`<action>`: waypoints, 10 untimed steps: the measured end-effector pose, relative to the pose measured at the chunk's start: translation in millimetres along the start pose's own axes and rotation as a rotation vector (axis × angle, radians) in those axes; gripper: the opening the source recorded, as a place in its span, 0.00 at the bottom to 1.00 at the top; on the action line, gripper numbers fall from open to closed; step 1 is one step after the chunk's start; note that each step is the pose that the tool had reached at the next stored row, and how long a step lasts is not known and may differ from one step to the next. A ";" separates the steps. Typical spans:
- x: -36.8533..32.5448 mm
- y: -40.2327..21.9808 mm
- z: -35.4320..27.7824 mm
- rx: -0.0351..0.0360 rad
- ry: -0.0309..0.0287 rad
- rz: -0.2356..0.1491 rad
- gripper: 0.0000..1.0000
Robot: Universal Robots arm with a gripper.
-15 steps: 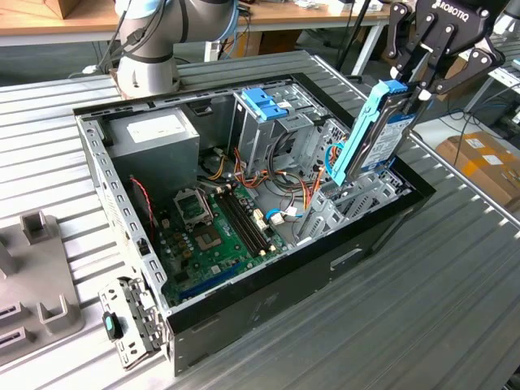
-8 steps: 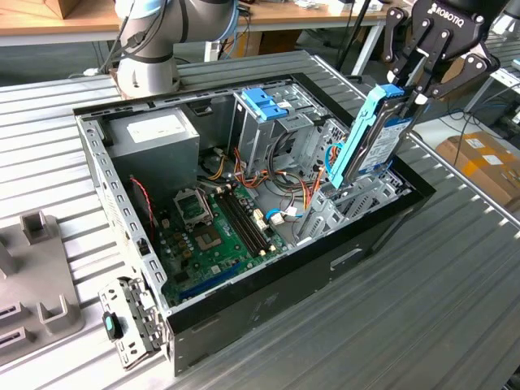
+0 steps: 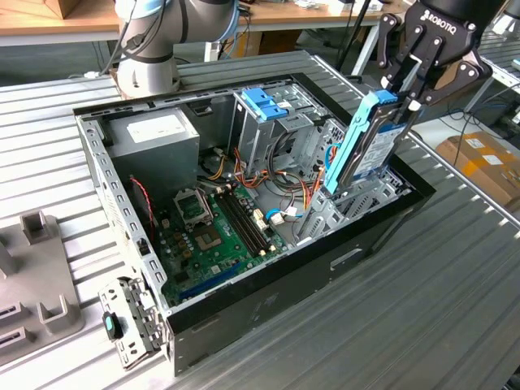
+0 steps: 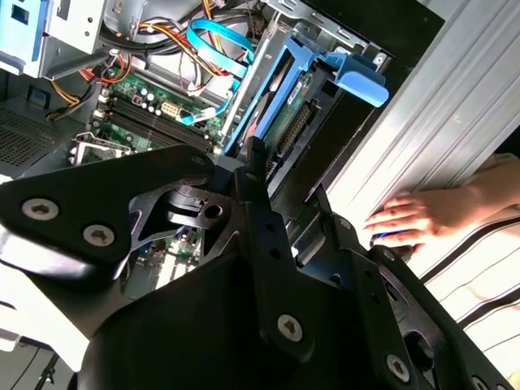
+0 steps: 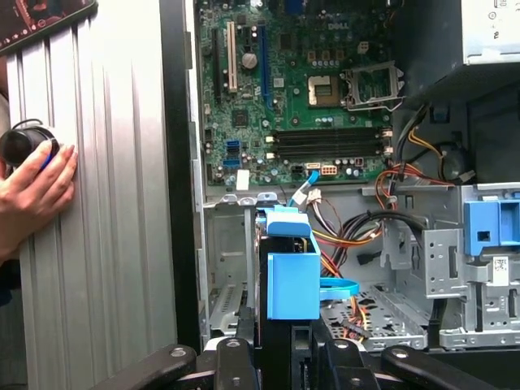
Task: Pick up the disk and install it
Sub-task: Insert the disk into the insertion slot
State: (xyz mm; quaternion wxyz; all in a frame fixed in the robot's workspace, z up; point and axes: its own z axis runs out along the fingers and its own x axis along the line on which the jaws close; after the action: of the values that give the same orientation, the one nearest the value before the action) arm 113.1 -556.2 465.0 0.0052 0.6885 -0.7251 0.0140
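Note:
The disk (image 3: 367, 145), a flat drive in a light-blue carrier, stands on edge, tilted, over the metal drive bay (image 3: 337, 207) at the end of the open computer case (image 3: 390, 219) on the exterior view's right. My gripper (image 3: 404, 96) is shut on its upper end, and its lower end reaches down into the bay. The second wrist view shows the disk (image 4: 286, 101) beyond my black fingers (image 4: 258, 175). The first wrist view shows the carrier's blue end (image 5: 292, 275) right in front of the gripper (image 5: 280, 357).
The case also holds a motherboard (image 3: 213, 236), a grey power-supply box (image 3: 154, 134) and an upright cage topped by a blue bracket (image 3: 264, 104), with loose cables around the bay. A person's hand (image 5: 32, 187) rests on the ribbed table beside the case. A grey fixture (image 3: 32, 280) lies at the exterior view's left.

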 end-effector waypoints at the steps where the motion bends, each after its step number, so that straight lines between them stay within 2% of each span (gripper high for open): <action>1: 0.1 0.2 0.8 0.0002 0.0002 0.000 0.35; 10: 0.1 1.0 3.0 0.0005 0.0000 0.000 0.35</action>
State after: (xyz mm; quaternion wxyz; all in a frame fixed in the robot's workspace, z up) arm 112.1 -556.3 462.0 0.0050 0.6884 -0.7251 0.0142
